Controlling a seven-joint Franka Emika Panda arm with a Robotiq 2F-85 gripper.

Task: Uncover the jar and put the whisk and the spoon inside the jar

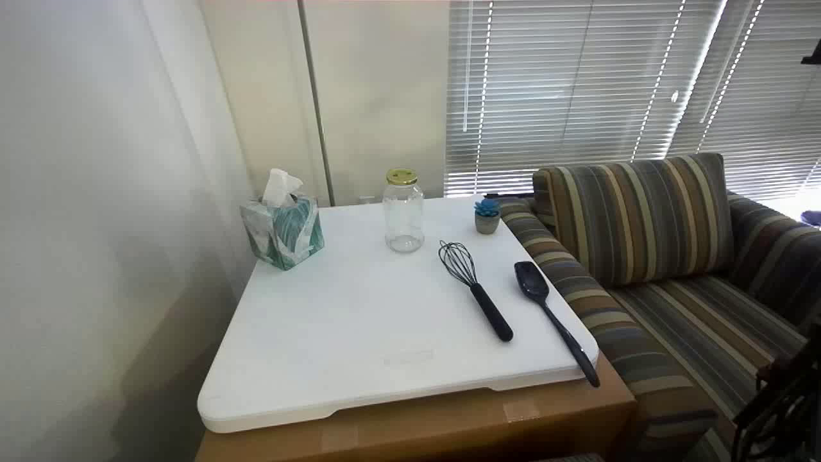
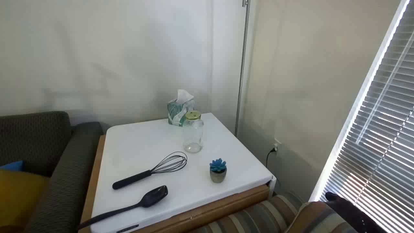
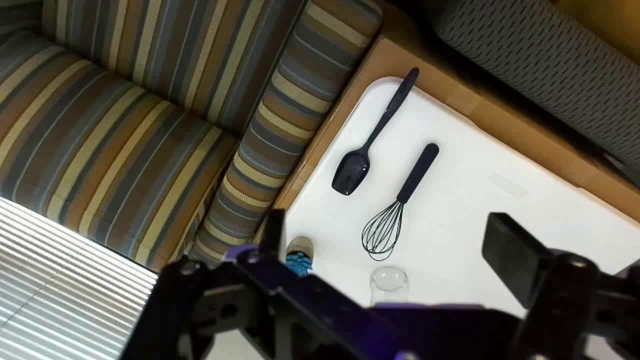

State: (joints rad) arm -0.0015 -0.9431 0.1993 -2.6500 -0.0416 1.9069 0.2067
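The clear glass jar (image 1: 403, 218) (image 2: 193, 137) stands upright on the white tabletop with its yellow-gold lid (image 1: 401, 176) (image 2: 193, 115) on. In the wrist view only the jar's lower part (image 3: 389, 287) shows; the gripper body hides the lid. The whisk (image 1: 492, 312) (image 2: 132, 179) (image 3: 419, 172) lies flat, its wire loops towards the jar. The black spoon (image 1: 532, 280) (image 2: 154, 196) (image 3: 351, 172) lies beside it near the table edge, its handle end past the edge. My gripper (image 3: 390, 242) is open and empty, above and apart from these things.
A small potted blue succulent (image 1: 487, 217) (image 2: 218, 171) (image 3: 300, 255) stands near the jar. A teal tissue box (image 1: 285, 231) (image 2: 177, 112) stands by the wall. The white tabletop (image 1: 321, 346) rests on a brown box (image 1: 449, 423). A striped armchair (image 1: 635, 224) adjoins it.
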